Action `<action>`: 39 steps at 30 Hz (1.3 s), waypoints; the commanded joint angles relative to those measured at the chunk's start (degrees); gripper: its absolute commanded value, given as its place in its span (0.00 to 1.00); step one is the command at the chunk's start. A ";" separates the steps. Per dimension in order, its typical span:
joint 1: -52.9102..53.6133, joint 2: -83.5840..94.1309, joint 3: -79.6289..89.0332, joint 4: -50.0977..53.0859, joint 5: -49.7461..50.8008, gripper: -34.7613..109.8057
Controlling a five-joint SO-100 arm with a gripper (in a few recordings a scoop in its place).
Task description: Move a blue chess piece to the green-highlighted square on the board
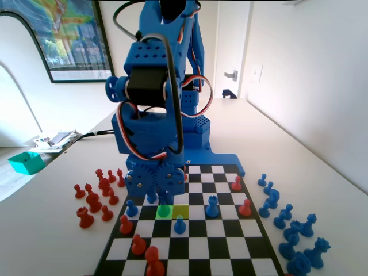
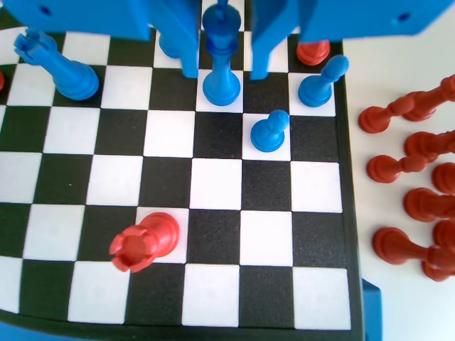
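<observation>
In the wrist view, the gripper [image 2: 225, 69] is seen released: its 2 jaws hang apart, 1 on each side of the blue chess piece [image 2: 222, 74], and a narrow gap is visible between each jaw and the piece. The piece stands upright on a white square of the board [image 2: 213, 185].

In the fixed view, the blue arm [image 1: 155, 115] is lowered over the green-highlighted square [image 1: 164, 211], whose far part is covered by the gripper. 1 yellow-green square [image 1: 180, 211] lies just to its right.

On the board in the wrist view, 5 blue pieces are counted:
- the slim piece between the jaws
- 1 castle-topped piece [image 2: 60, 67] far to its left
- 2 pawns [image 2: 270, 131] to its right
- 1 piece largely hidden behind the left jaw

2 red pieces are plainly seen there, among them 1 castle-topped piece [image 2: 146, 243].

In the fixed view, 6 red pieces [image 1: 138, 244] stand on the board. Roughly 10 red pieces [image 1: 92, 201] are grouped off the board at the left and roughly 11 blue pieces [image 1: 286, 213] at the right. Exact totals cannot be told, as they overlap.
</observation>
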 commanded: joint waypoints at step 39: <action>-15.03 51.77 -19.07 47.55 3.69 0.25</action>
